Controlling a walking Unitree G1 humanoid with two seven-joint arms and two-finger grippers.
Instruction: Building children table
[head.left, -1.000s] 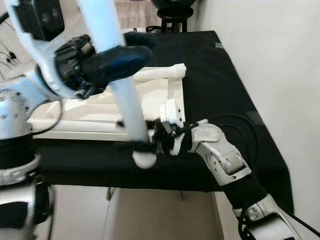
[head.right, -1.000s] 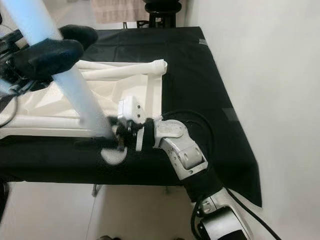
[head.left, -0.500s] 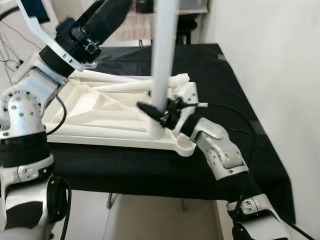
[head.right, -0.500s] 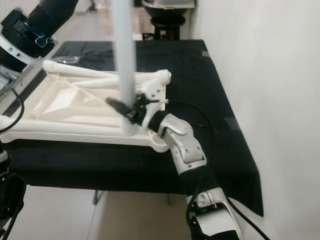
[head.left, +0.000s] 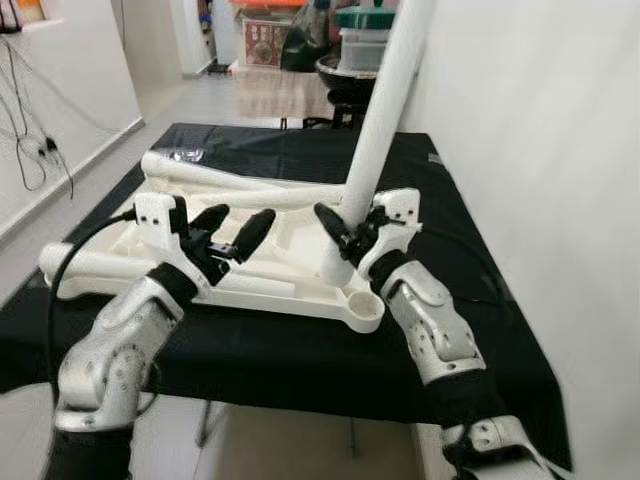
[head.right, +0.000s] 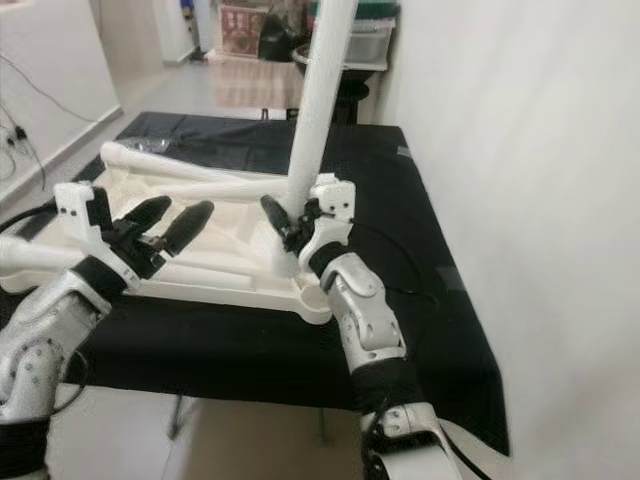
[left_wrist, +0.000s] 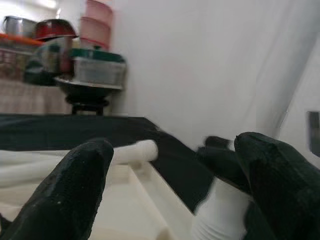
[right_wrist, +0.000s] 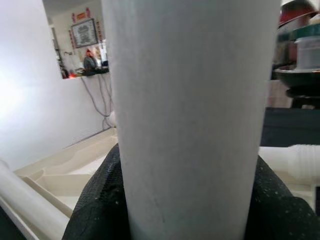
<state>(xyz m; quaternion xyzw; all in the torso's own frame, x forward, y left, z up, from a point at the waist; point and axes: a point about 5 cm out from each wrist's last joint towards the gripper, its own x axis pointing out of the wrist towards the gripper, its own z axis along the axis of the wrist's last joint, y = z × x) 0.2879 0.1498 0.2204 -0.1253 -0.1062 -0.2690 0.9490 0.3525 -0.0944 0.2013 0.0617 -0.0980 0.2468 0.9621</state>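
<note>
A white plastic table top (head.left: 250, 285) lies upside down on a black-covered table (head.left: 300, 340), with loose white legs (head.left: 200, 175) resting along its far side. A long white table leg (head.left: 385, 110) stands upright, leaning a little right, its foot near the top's front right corner socket (head.left: 362, 303). My right gripper (head.left: 345, 240) is shut on the lower part of this leg (right_wrist: 192, 115). My left gripper (head.left: 232, 228) hovers open over the table top, left of the leg, holding nothing; its fingers (left_wrist: 75, 185) are spread.
A white wall (head.left: 530, 150) runs close along the right of the table. Behind the table stands a black stool (head.left: 345, 85) with stacked containers (head.left: 365, 30). Cables (head.left: 30, 150) hang on the left wall. Floor opens to the left.
My left gripper has let go of the upright leg's top and dropped low over the table top. The camera view has lifted and shifted. The leg now leans right, still in my right gripper.
</note>
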